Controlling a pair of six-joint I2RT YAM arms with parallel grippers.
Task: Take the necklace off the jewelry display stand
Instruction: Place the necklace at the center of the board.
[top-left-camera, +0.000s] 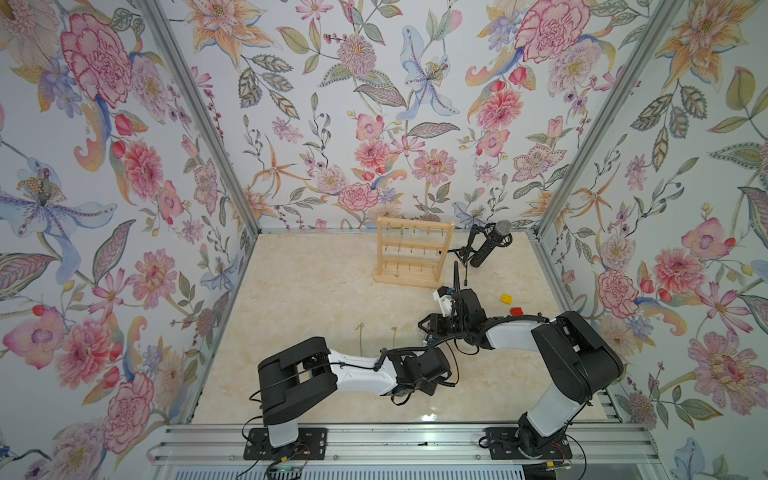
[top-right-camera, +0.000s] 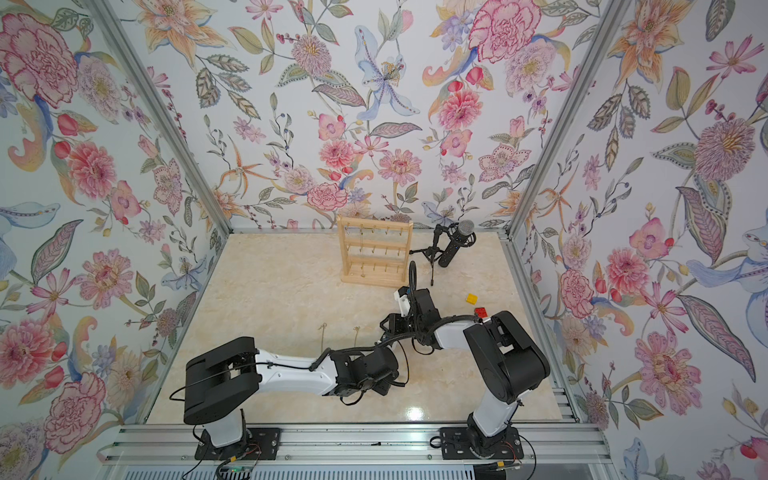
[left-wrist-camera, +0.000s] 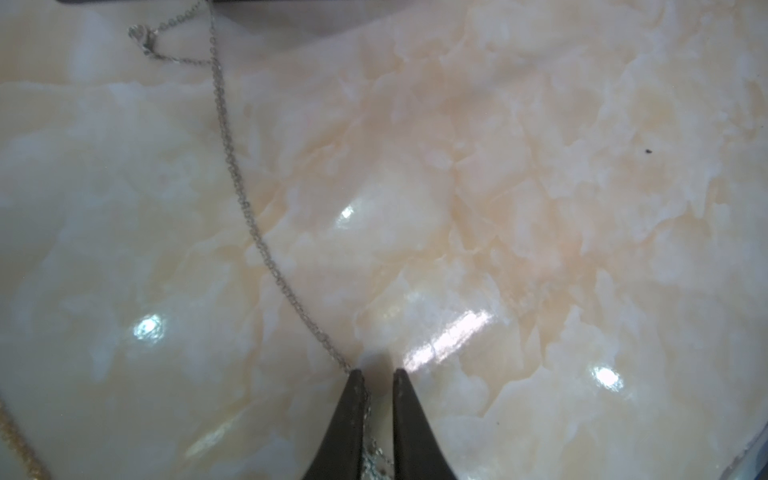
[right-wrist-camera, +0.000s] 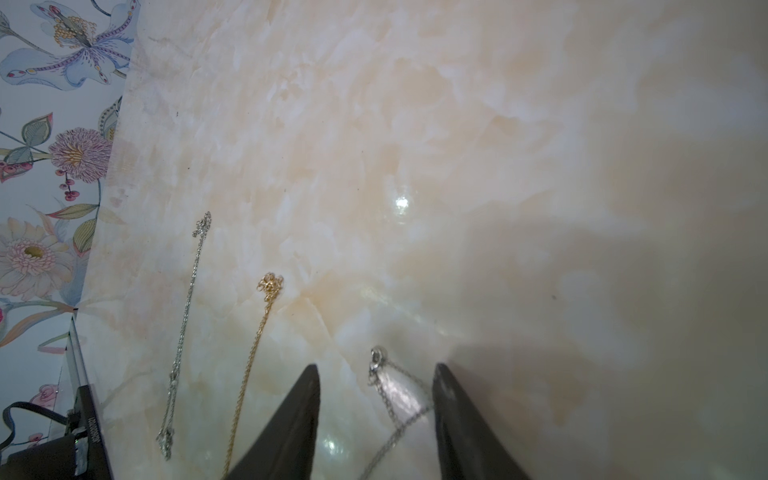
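Note:
The light-wood jewelry display stand (top-left-camera: 413, 253) (top-right-camera: 376, 253) stands at the back of the table in both top views, with thin chains hanging on its left part. In the left wrist view my left gripper (left-wrist-camera: 377, 372) points down at the table. Its jaws are nearly together on a silver necklace (left-wrist-camera: 241, 195), which trails away across the marble. In the right wrist view my right gripper (right-wrist-camera: 377, 365) is open, and the clasp end of a silver chain (right-wrist-camera: 388, 401) lies between its fingers. A gold necklace (right-wrist-camera: 253, 365) and another silver necklace (right-wrist-camera: 183, 332) lie flat beside it.
A black microphone on a tripod (top-left-camera: 490, 243) stands right of the stand. A yellow brick (top-left-camera: 506, 298) and a red brick (top-left-camera: 516, 311) lie near the right arm. Floral walls close the table on three sides. Both arms meet over the middle of the table.

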